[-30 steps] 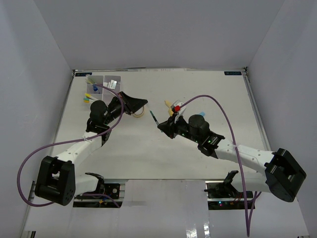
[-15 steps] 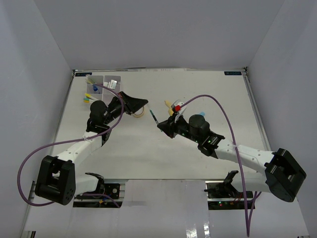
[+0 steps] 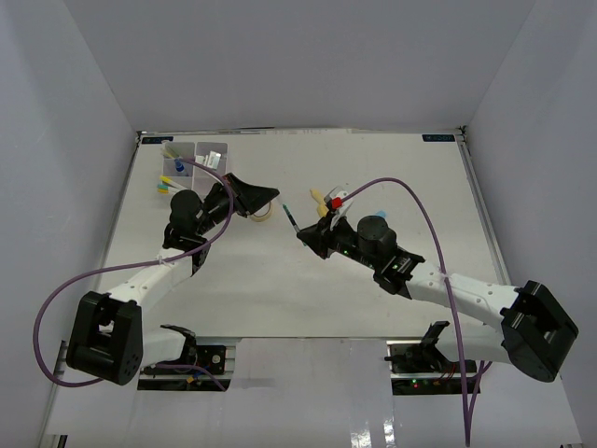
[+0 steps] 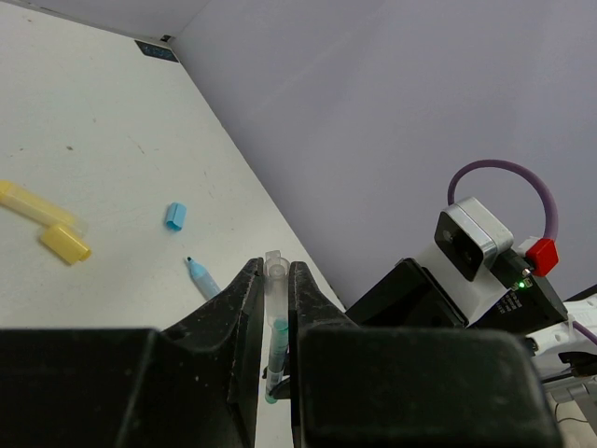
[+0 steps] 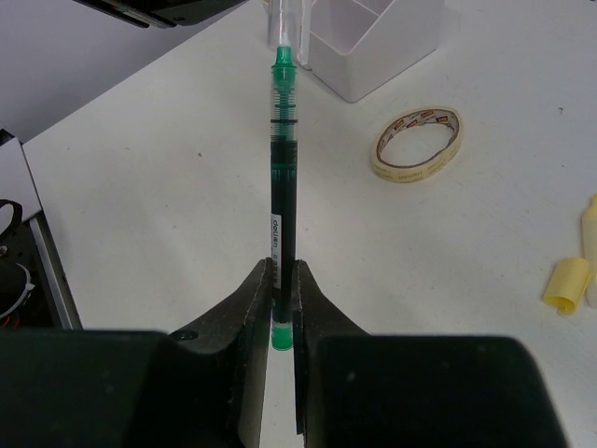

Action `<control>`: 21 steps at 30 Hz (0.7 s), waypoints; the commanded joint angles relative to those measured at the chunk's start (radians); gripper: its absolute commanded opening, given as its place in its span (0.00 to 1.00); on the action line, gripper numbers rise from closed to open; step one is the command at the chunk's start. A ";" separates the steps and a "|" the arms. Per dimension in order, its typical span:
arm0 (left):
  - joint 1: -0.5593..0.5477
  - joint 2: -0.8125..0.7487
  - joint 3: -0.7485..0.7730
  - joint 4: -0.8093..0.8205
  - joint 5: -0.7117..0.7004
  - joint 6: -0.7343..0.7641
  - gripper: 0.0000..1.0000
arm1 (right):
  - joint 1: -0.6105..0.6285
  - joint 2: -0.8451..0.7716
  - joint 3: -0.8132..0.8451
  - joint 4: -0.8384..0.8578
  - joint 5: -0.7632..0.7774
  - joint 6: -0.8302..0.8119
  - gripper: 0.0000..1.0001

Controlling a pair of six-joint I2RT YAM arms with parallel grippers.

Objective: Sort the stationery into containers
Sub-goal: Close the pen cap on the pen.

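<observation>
Green pen (image 5: 282, 187) slightly farther, in right tool (image 5: 282, 273)

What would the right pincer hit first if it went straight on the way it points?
Likely the left pincer, which grips the clear cap on the green pen that the right pincer holds. Depth unclear.

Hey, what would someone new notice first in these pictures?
The green pen held mid-table from both ends: the right gripper has its jaws shut on the barrel end, the left gripper on the clear cap. Close by lies a tan tape ring, near the white tray.
</observation>
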 commanded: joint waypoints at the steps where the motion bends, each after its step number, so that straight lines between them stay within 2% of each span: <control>1: 0.007 -0.004 -0.004 0.026 0.015 0.012 0.00 | 0.004 -0.021 0.024 0.073 0.013 0.005 0.08; 21: 0.007 0.001 -0.016 0.102 0.055 -0.016 0.00 | 0.004 0.015 0.058 0.071 -0.002 0.009 0.08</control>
